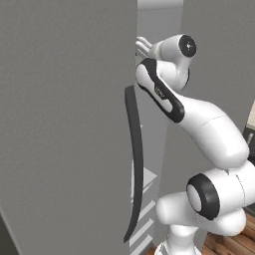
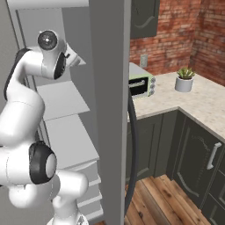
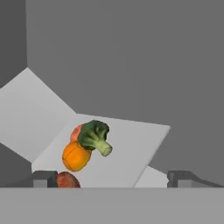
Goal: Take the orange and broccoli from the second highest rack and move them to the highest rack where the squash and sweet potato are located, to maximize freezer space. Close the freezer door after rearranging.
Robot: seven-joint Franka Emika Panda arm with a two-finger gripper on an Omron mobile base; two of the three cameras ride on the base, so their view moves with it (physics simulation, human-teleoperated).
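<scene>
Left base view: my white arm (image 1: 199, 124) reaches up from the lower right into the freezer (image 1: 164, 114), past the edge of the freezer door (image 1: 64, 124), a plain grey panel that stands open and bears one long dark curved handle (image 1: 135, 164). Pale racks show low in the gap beside that handle.

Right base view: the same arm rises at lower left, its wrist high inside the freezer among several white racks (image 2: 66, 101). The second door (image 2: 110, 110) stands edge-on in the middle with one dark handle. Beyond it, one bench (image 2: 197, 103) carries one toaster oven (image 2: 141, 84) and one potted plant (image 2: 184, 79) before a red brick wall.

Hand view: my tool (image 3: 111, 178) has its two tips spread wide apart, holding nothing. Past them on one white rack (image 3: 135, 144) lie one broccoli (image 3: 95, 135) touching one orange (image 3: 75, 156), with one reddish item behind them and one reddish-brown item (image 3: 66, 180) just beside the left tip; I cannot tell what either is.
</scene>
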